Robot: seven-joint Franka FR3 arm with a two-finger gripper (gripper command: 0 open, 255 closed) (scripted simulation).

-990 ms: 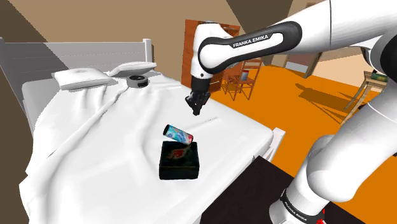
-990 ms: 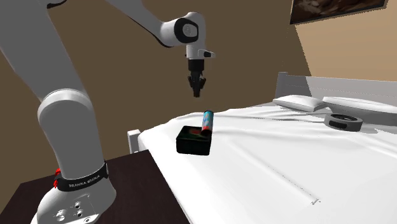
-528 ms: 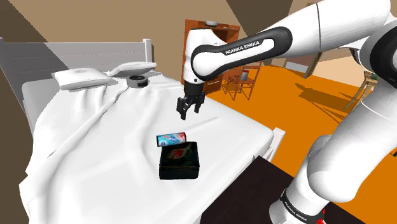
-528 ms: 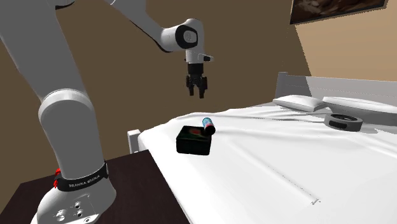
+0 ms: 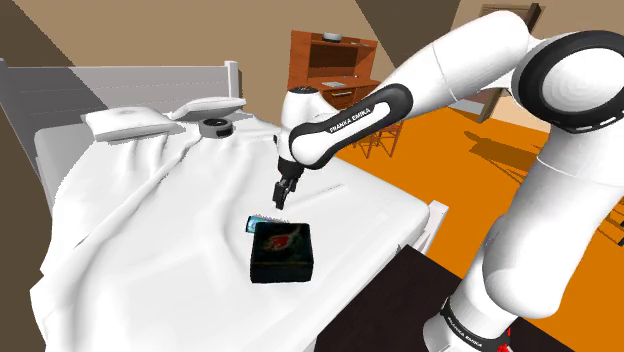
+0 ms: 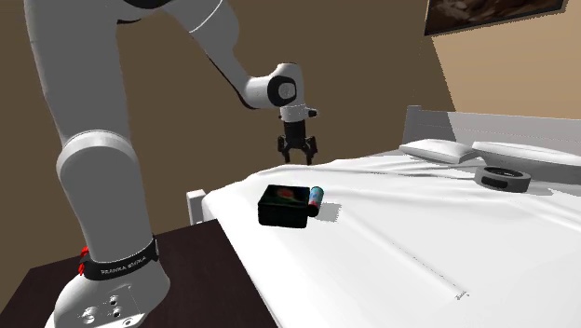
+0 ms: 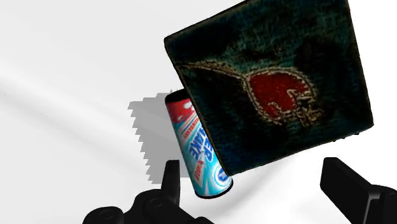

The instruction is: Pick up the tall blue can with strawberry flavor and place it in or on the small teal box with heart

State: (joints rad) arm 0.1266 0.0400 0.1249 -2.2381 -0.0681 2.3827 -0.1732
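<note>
Near the closest edge of the bed (image 5: 150,230) sits the dark box (image 5: 283,252) with a red heart on top; just beyond, against its far side, the blue can (image 5: 258,222) lies flat, so it is neither in nor on the box; above them hangs the end effector (image 5: 281,193), fingers apart and empty, likely placed to reach for the can; farthest, pillows (image 5: 125,121) rest by the headboard (image 5: 120,85).

White arm (image 5: 470,55), dark joints, black band lettered FRANKA EMIKA (white letters), all-black two-finger hand (image 5: 281,196)
</note>
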